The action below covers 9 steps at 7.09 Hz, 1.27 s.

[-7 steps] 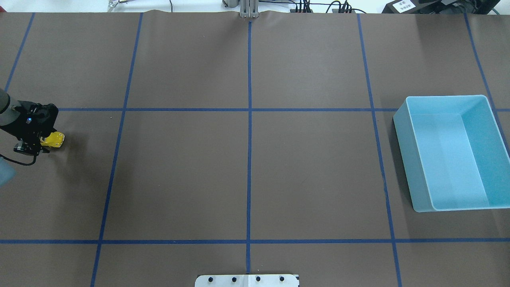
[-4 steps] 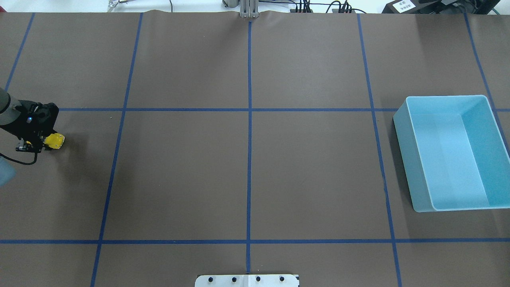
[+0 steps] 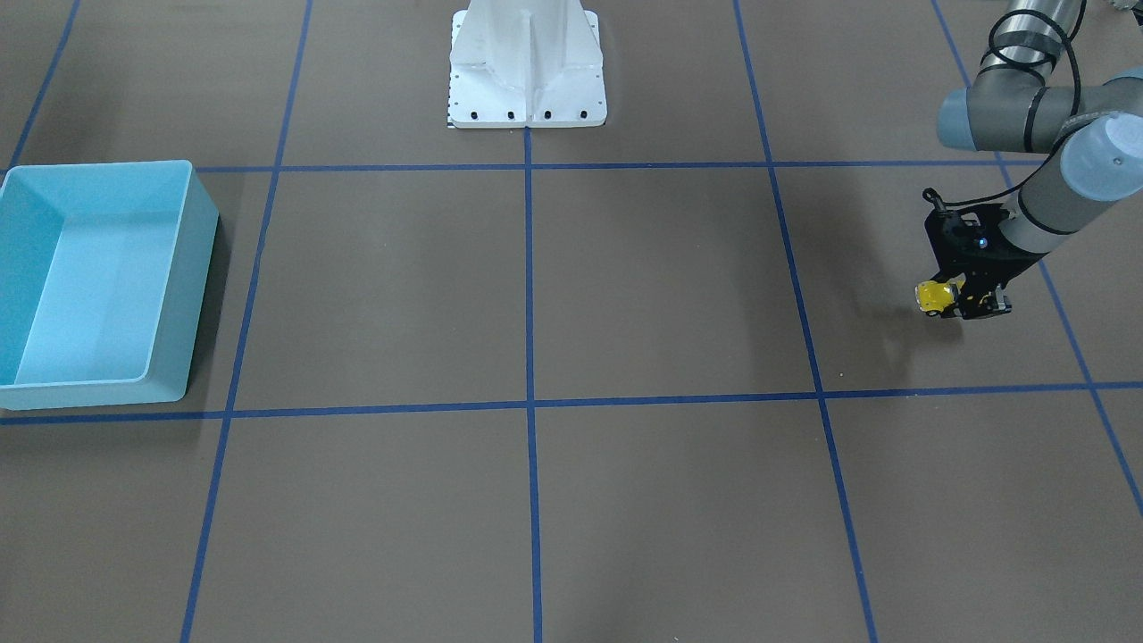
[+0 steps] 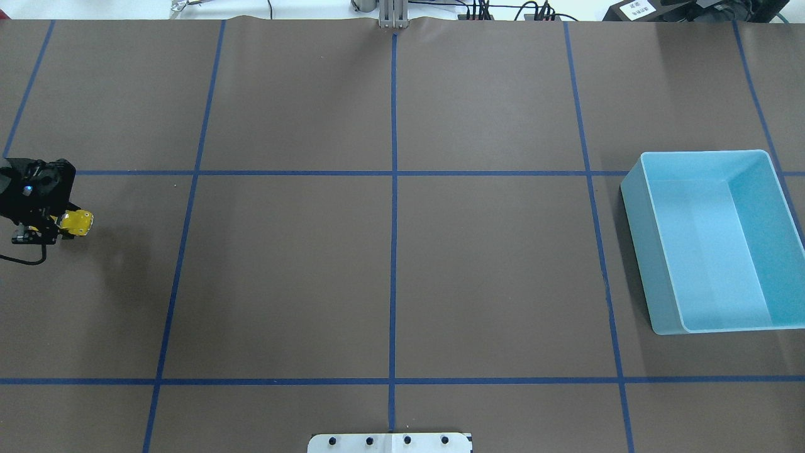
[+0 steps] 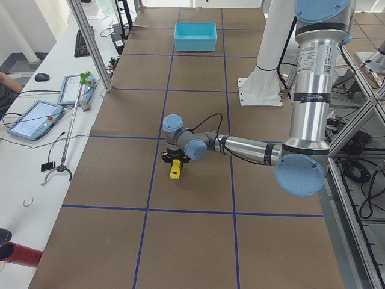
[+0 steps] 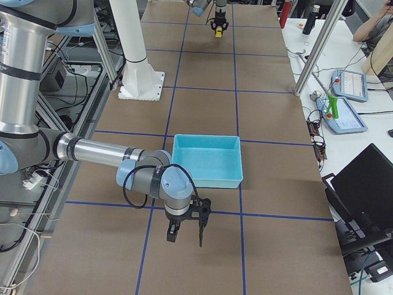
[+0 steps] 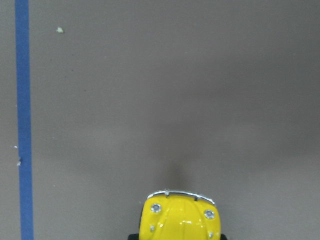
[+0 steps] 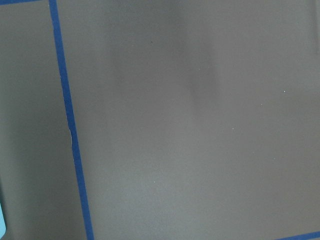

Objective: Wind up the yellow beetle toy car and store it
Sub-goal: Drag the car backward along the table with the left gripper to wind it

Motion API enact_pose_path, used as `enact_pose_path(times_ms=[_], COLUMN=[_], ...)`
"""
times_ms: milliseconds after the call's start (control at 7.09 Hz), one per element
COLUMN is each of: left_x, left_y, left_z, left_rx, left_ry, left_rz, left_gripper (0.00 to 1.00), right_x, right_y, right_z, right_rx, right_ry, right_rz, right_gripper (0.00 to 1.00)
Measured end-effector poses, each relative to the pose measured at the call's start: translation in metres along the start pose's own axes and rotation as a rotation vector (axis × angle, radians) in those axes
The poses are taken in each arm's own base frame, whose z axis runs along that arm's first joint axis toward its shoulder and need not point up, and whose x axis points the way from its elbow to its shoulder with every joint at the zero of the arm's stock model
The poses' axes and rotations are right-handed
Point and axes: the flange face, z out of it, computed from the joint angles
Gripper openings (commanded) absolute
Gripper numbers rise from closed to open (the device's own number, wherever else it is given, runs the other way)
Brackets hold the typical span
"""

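Surface: brown table mat, blue grid.
Left gripper: clamped on yellow beetle toy car, nose jutting ahead.
Risk: shallow rear hold; car could slip during winding.

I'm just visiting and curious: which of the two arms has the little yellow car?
The left arm: the car sits in its jaws near the table's end. The right arm is beside the bin, far from it.
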Motion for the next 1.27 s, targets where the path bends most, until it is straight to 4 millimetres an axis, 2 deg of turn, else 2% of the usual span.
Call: enact_pose_path(times_ms=[282,564,1270], left_x=[0.009,0.014,0.018], left_y=[0.015,0.021,0.042], left_z=[-0.007,-0.008,0.011], left_rx=[0.053,0.095,0.116], left_ry=[0.024,0.034,0.065], left_rz=[-0.044,-0.025,0.03], left_gripper=[0.0,0.0,0.0], right_x=[0.0,0.0,0.001], right_y=[0.0,0.0,0.002], right_z=[0.0,0.0,0.001], right_rx=[0.0,0.001,-0.002], right_ry=[0.0,0.0,0.001], right_rz=[0.0,-0.001,0.0], right_gripper=[1.0,1.0,1.0])
